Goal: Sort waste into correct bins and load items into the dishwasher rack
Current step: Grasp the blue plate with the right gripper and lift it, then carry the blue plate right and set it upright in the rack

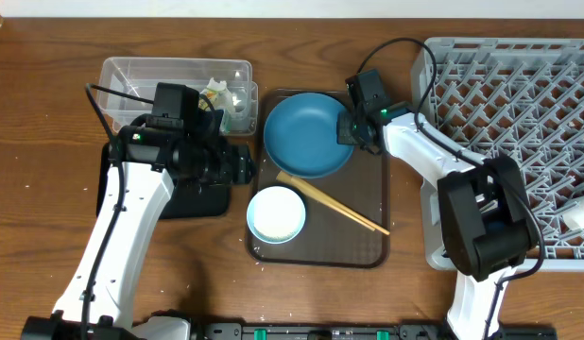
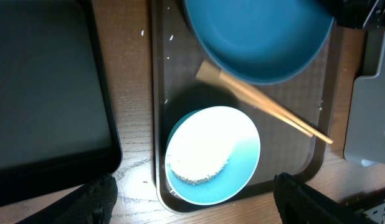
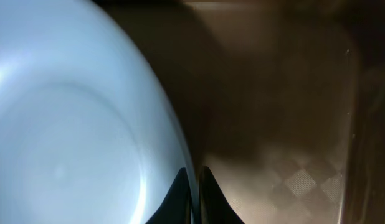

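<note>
The dark-blue plate [image 1: 306,132] lies at the far end of the brown serving tray [image 1: 368,247]. My right gripper [image 1: 352,128] is shut on the plate's right rim; in the right wrist view its fingers [image 3: 194,186] pinch the plate's edge [image 3: 74,124]. The white bowl [image 1: 276,213] holds a patch of rice [image 2: 194,168]. The wooden chopsticks [image 1: 332,202] lie slantwise between bowl and plate. My left gripper [image 1: 240,165] is open and empty, above the gap between the black and brown trays. The black tray [image 1: 193,200] lies under my left arm. The clear tub [image 1: 179,68] holds tissue and a wrapper [image 1: 223,94].
The grey dishwasher rack [image 1: 519,113] fills the right side, with a pale cup [image 1: 580,212] at its right edge. A few loose rice grains [image 2: 171,37] lie on the brown tray and the wood beside it. The right arm's base stands against the rack's front left corner.
</note>
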`<state>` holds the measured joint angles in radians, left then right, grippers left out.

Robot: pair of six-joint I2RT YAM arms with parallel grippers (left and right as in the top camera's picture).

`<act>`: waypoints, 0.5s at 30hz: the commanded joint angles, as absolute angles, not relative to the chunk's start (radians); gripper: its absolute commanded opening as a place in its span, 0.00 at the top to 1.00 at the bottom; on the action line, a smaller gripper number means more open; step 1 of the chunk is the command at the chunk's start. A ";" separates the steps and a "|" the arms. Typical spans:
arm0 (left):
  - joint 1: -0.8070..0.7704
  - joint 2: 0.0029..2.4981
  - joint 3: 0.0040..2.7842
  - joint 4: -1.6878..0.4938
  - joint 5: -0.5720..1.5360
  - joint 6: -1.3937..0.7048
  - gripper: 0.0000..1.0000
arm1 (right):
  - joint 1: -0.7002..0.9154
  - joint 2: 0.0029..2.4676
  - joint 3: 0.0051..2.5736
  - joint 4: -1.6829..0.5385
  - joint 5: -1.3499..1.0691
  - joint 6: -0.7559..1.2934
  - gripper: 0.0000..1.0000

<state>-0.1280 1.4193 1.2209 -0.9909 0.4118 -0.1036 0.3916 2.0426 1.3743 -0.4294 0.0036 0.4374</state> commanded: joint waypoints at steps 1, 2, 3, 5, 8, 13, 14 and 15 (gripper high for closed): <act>-0.130 1.420 1.215 -0.994 0.406 -0.098 0.17 | 0.360 1.984 1.416 -0.428 0.111 0.439 0.99; -0.130 1.420 1.215 -0.994 0.406 -0.098 0.17 | 0.345 1.959 1.433 -0.430 0.128 0.405 0.99; -0.130 1.420 1.215 -0.994 0.406 -0.097 0.17 | 0.327 1.932 1.452 -0.431 0.140 0.361 0.99; -0.130 1.420 1.215 -0.994 0.406 -0.097 0.17 | 0.288 1.876 1.488 -0.439 0.172 0.289 0.99; -0.130 1.420 1.215 -0.993 0.406 -0.097 0.17 | 0.226 1.796 1.526 -0.437 0.237 0.199 0.99; -0.130 1.420 1.215 -0.990 0.406 -0.097 0.17 | 0.101 1.692 1.544 -0.398 0.345 -0.047 0.99; -0.130 1.420 1.215 -0.988 0.406 -0.098 0.17 | 0.075 1.682 1.544 -0.387 0.364 -0.110 0.99; -0.130 1.420 1.215 -0.986 0.406 -0.098 0.17 | 0.040 1.675 1.544 -0.371 0.384 -0.193 0.99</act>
